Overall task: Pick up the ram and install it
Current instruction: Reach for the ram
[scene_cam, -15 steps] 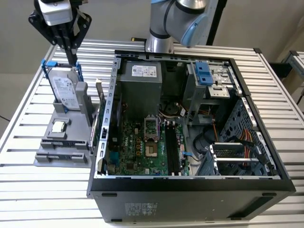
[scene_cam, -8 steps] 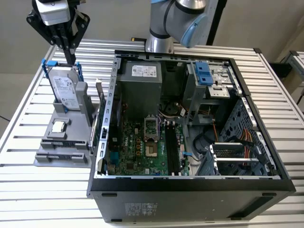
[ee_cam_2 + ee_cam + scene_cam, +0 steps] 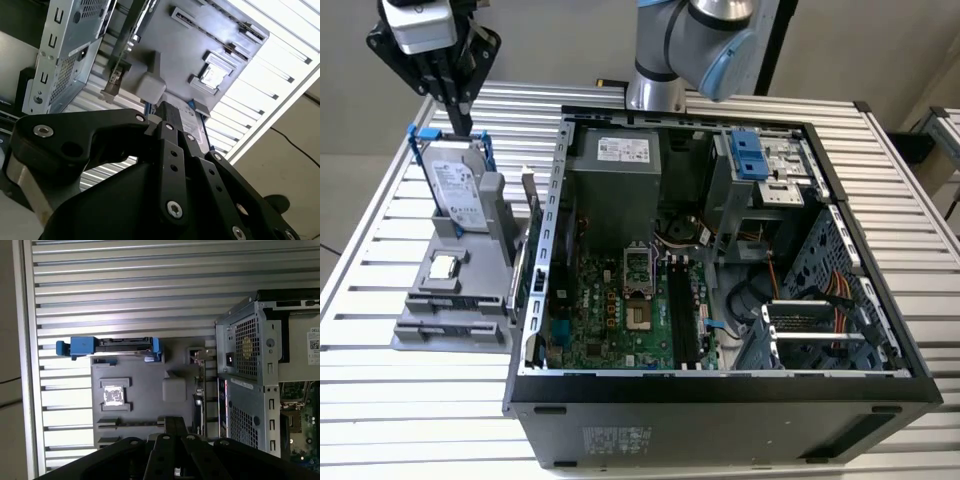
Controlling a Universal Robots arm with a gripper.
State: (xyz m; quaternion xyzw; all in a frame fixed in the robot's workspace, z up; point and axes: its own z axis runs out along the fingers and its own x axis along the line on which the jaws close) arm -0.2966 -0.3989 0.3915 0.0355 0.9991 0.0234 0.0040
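The ram point(image 3: 534, 268) is a thin dark stick standing on edge in a slot at the front of the grey holder point(image 3: 455, 300). In the first wrist view the ram point(image 3: 198, 410) shows edge-on in the holder point(image 3: 145, 385), left of my fingers. My gripper point(image 3: 462, 122) hangs above the back of the holder, over the hard drive, behind the ram and well apart from it. Its black fingers point(image 3: 175, 422) are shut together with nothing between them. In the second wrist view my gripper point(image 3: 167, 110) points at the holder point(image 3: 200, 55).
A silver hard drive point(image 3: 458, 190) in a blue bracket stands upright on the holder, right below my fingers. A small square chip point(image 3: 443, 266) lies in a holder pocket. Inside the case the green motherboard point(image 3: 620, 310) has long black slots point(image 3: 685, 310). The slatted table point(image 3: 410, 400) surrounds everything.
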